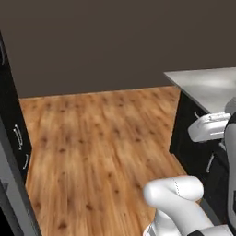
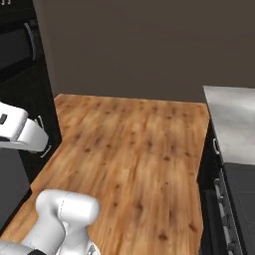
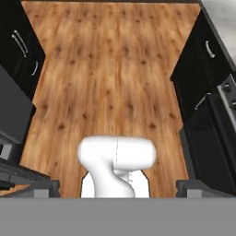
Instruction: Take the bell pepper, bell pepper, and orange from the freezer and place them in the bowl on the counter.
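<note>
My gripper (image 3: 119, 188) points down at the wooden floor. Its two dark fingertips (image 3: 48, 186) stand far apart at the bottom of the hand view, open, with nothing held between them. The counter (image 1: 207, 87) is a pale grey stone top over dark cabinets on the right, and it shows again in the right base view as the counter (image 2: 234, 124). The bell peppers, the orange and the bowl are out of view. A thick grey slab (image 1: 9, 193) stands at the left edge; I cannot tell whether it belongs to the freezer.
Wooden floor (image 1: 101, 138) runs between dark cabinets with bar handles on the left (image 1: 18, 138) and on the right (image 3: 203, 64). A dark oven front (image 3: 209, 147) sits under the right-hand counter. A dark brown wall (image 2: 139, 45) closes the far end.
</note>
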